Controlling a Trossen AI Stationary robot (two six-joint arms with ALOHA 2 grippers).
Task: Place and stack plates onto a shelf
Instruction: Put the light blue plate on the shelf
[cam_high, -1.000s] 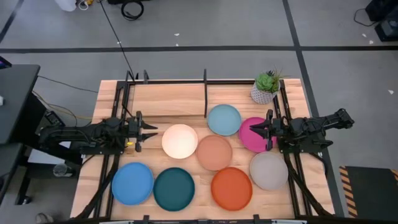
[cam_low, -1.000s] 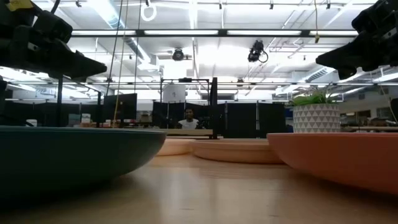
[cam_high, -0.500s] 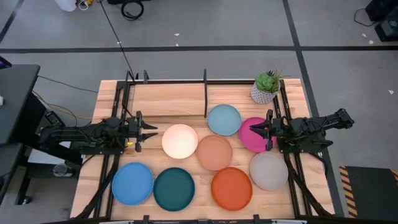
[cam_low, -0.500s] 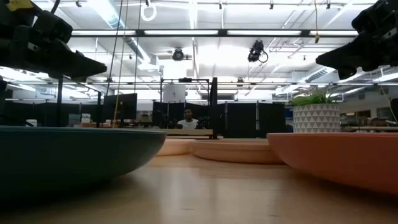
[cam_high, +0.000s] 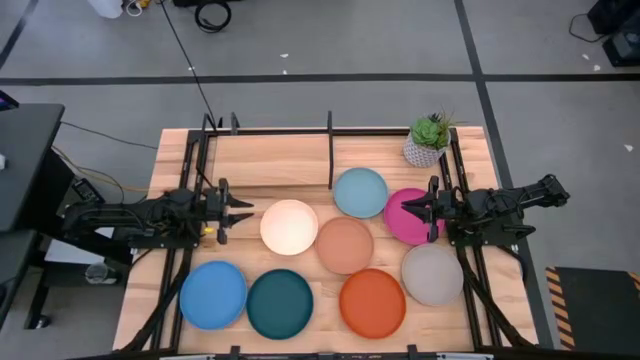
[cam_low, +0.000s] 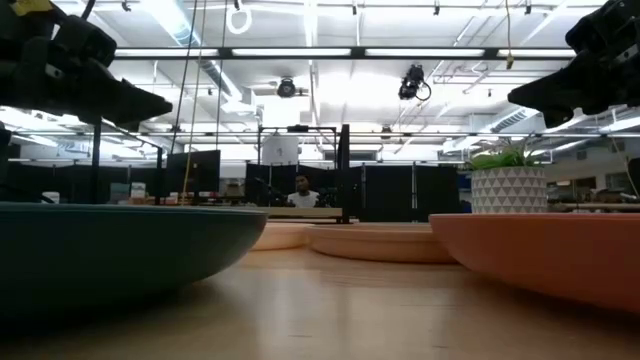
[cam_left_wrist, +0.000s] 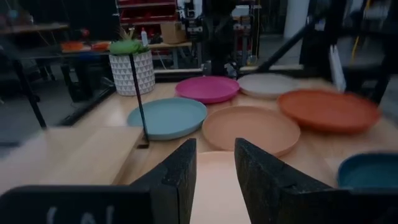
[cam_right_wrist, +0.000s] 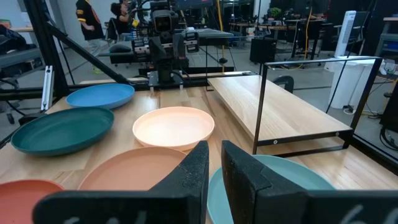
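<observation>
Eight plates lie flat on the wooden table: cream-white, peach, light blue, magenta, grey, orange, dark teal and bright blue. The wooden shelf with black end frames stands at the table's far left, and no plate is on it. My left gripper hovers above the table just left of the cream-white plate, its fingers a narrow gap apart. My right gripper hovers shut over the magenta plate's left edge, pointing at the light blue plate.
A small potted plant in a white pot stands at the table's far right corner. Black arm mounting frames run along the table's left and right sides. Bare wood shows on the shelf. A person sits far behind the table.
</observation>
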